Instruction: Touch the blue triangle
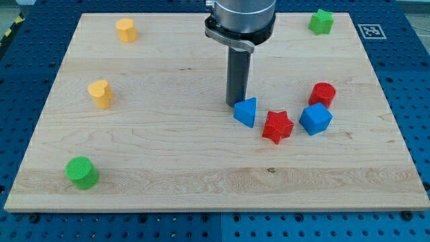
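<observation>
My tip (236, 104) rests on the wooden worktop (168, 148) right at the blue triangle (246, 111), touching it or all but, at its ten o'clock edge; the arm ends in a plain rod, so there are no jaws to show wide or narrow. The blue triangle lies just right of the worktop's centre, with a red star (277, 126) close at its four o'clock, a blue cube (315, 119) beyond that at three o'clock, and a red cylinder (323, 94) at two o'clock.
</observation>
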You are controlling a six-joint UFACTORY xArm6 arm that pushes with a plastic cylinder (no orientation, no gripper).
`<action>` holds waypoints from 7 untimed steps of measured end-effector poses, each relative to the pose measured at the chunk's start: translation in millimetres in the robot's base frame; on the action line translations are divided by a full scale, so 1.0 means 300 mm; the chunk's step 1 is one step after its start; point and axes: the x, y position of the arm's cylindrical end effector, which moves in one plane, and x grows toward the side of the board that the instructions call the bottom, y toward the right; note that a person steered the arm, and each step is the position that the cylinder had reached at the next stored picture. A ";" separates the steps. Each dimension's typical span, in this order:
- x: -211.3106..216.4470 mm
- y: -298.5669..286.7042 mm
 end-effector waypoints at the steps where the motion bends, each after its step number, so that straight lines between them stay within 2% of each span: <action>1: -0.005 -0.010; 2: -0.081 0.049; 4: -0.046 0.174; 7: -0.001 0.123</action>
